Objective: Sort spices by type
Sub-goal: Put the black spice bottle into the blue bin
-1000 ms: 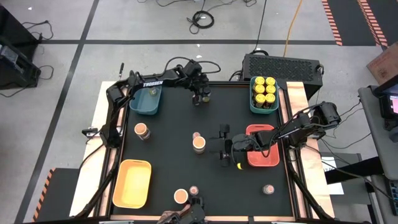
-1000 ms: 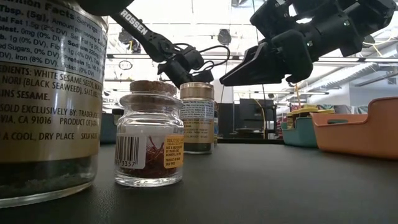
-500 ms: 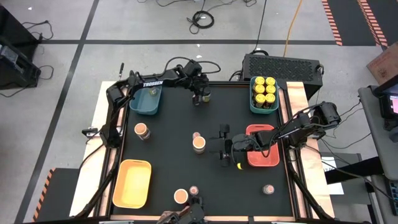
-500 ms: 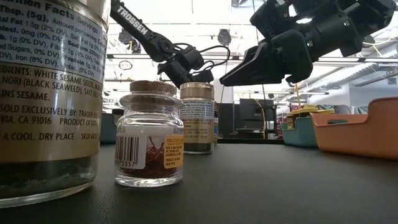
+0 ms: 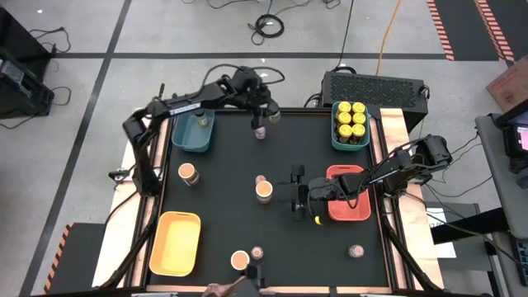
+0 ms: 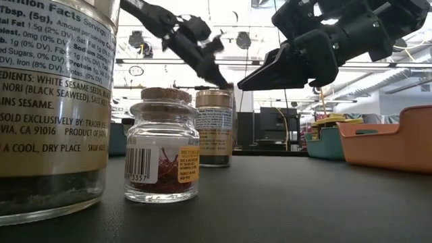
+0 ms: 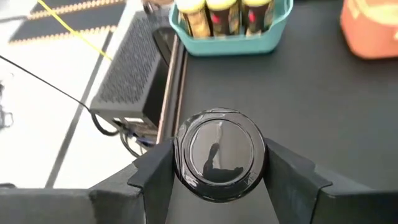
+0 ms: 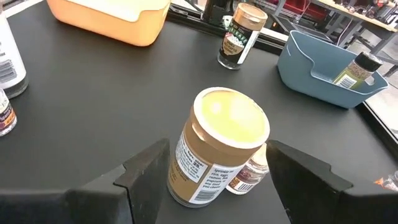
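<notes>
Left gripper (image 7: 217,168) — mine — is clamped on a dark-lidded jar (image 7: 217,154) at the table's (image 5: 223,186) far edge, between the blue tray (image 5: 193,136) and teal tray (image 5: 350,142). Right gripper (image 8: 208,171) hangs spread beside a yellow-lidded jar (image 8: 219,146), mid-table by the red tray (image 5: 351,206).

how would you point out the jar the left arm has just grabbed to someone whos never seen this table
Start in the overhead view at the blue tray in the far left corner of the black table. Just beside it, toward the teal tray of yellow-lidded jars, the left end effector is closed on a small jar. Its glossy black lid sets it apart from the tan-lidded and yellow-lidded jars elsewhere.
</notes>
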You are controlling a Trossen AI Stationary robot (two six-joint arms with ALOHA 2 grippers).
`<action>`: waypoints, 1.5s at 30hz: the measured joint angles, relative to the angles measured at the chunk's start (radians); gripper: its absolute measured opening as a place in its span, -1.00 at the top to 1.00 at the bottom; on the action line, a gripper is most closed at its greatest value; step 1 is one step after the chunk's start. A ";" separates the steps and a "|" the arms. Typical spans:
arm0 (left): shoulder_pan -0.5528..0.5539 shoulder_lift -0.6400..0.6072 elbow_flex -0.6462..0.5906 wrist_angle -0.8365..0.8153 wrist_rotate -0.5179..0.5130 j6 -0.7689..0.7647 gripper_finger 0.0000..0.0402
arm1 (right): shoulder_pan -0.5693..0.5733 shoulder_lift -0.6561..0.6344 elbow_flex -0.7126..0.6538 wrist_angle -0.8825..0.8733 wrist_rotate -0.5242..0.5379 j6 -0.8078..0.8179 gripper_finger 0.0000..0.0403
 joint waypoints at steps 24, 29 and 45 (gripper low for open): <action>0.204 -0.566 -0.233 -0.681 -0.001 -0.059 -0.07 | 0.006 0.000 0.000 0.021 -0.001 -0.004 -0.29; 0.312 -0.669 -0.438 -0.548 -0.003 -0.077 -0.07 | 0.006 0.000 0.000 0.020 -0.001 -0.004 -0.29; 0.470 -0.722 -0.778 -0.170 -0.081 -0.140 -0.07 | 0.003 0.000 0.000 0.002 0.000 -0.004 -0.29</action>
